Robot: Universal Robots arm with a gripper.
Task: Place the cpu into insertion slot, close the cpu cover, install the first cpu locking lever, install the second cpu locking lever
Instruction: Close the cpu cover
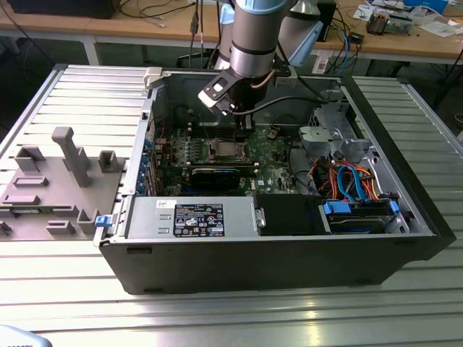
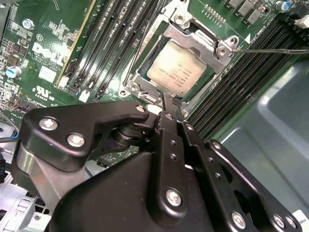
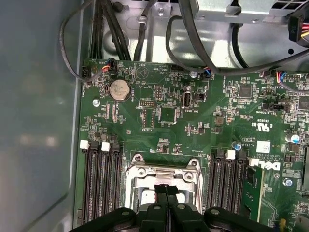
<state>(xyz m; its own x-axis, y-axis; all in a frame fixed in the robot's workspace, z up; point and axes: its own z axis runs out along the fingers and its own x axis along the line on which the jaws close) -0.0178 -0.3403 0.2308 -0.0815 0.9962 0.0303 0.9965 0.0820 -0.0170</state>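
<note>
The cpu (image 2: 177, 68), a silver-grey square, lies in the insertion slot (image 2: 136, 76) on the green board. The silvery cpu cover (image 2: 199, 33) lies flat around it. A thin wire locking lever (image 2: 273, 50) sticks out across the memory slots on one side. Another thin lever (image 2: 140, 46) runs along the opposite side of the socket. My gripper (image 2: 170, 102) is shut, fingers pressed together, its tip at the socket's edge beside the cpu; I see nothing between them. In the first wrist view the gripper (image 3: 166, 189) hangs over the cover (image 3: 163, 170). The exterior view shows the gripper (image 1: 244, 129) just above the slot (image 1: 221, 150).
The open computer case (image 1: 289, 260) lies on a slatted metal table. Long black memory slots (image 2: 104, 53) flank the socket. A black card (image 1: 214, 176), a power supply (image 1: 195, 217) and a drive bay with cables (image 1: 354, 184) fill the case. A grey fixture (image 1: 65, 155) stands at the exterior view's left.
</note>
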